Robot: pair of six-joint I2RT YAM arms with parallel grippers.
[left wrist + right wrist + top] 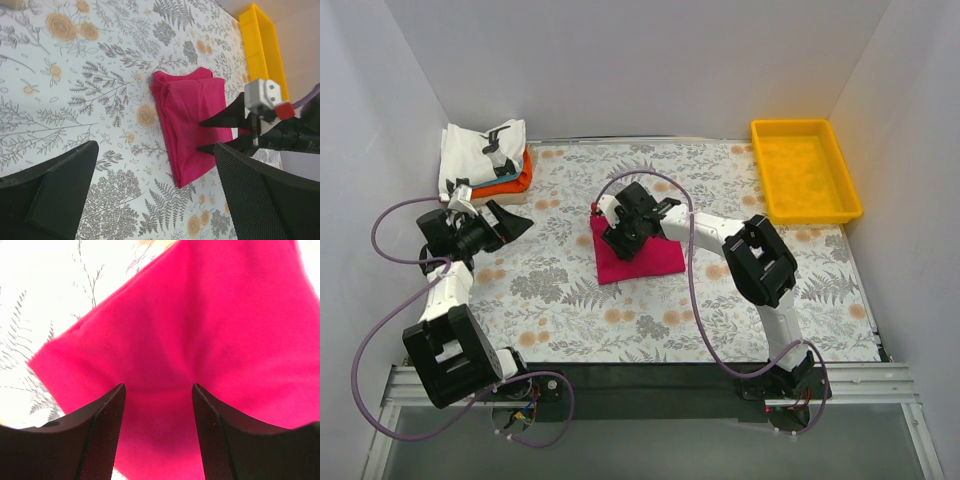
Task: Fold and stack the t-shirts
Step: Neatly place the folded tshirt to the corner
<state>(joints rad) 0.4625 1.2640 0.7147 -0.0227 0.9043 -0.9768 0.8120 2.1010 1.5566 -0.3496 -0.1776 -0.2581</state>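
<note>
The magenta-red t-shirt point(650, 262) lies folded into a small rectangle mid-table; it also shows in the left wrist view point(187, 107) and fills the right wrist view point(210, 315). My right gripper point(623, 238) is open, its tips down on the shirt's left part, cloth between the fingers point(102, 435). From the left wrist view, the right gripper point(200, 136) has its tips over the shirt. My left gripper point(512, 222) is open and empty, left of the shirt. The folded stack sits at the back left: white black-printed shirt point(480, 150) on top, orange point(512, 182) and light blue point(483, 191) edges beneath.
A yellow plastic tray point(805, 170) stands at the back right, also seen in the left wrist view point(262, 45). The floral tablecloth point(570, 300) covers the table. White walls close in the left, back and right sides. Purple cables loop from both arms.
</note>
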